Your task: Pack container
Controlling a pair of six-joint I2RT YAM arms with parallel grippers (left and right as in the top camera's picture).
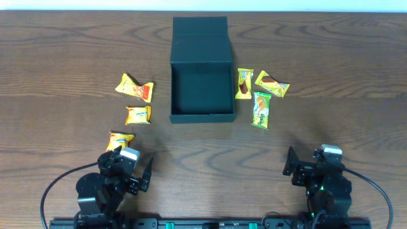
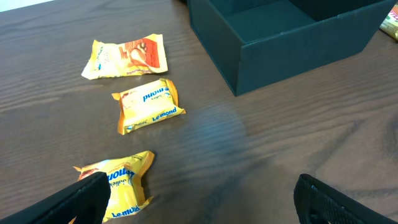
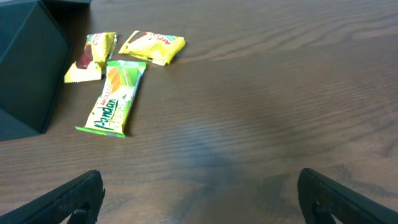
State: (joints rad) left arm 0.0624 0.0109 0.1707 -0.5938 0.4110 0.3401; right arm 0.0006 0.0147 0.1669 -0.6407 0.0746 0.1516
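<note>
1. At the bottom of the frames, the left gripper (image 2: 199, 204) and right gripper (image 3: 199, 200) sit low over the table (image 1: 203, 156). Both have jaws spread wide and hold nothing, a ready pose, I judge.
2. Just beside the left fingers (image 2: 74, 202) lies the nearest yellow packet (image 2: 121, 183), an easy first pick.
3. Farther up on the left are a second yellow packet (image 1: 138, 115) and an orange-cornered packet (image 1: 134, 88), each lying flat and close to the other.
4. Right of centre, a green bar (image 1: 261, 109) and two yellow wrappers (image 1: 243, 84) (image 1: 272, 83) cluster together. One wrapper lies just beside the box wall, so finger room there looks tight.
5. Upper centre: the box (image 1: 202, 117) stands with its lid folded back toward the top edge. Nothing shows inside, so packing is not yet begun.
6. Bare wood between the grippers and the box's front edge leaves open room to move.
</note>
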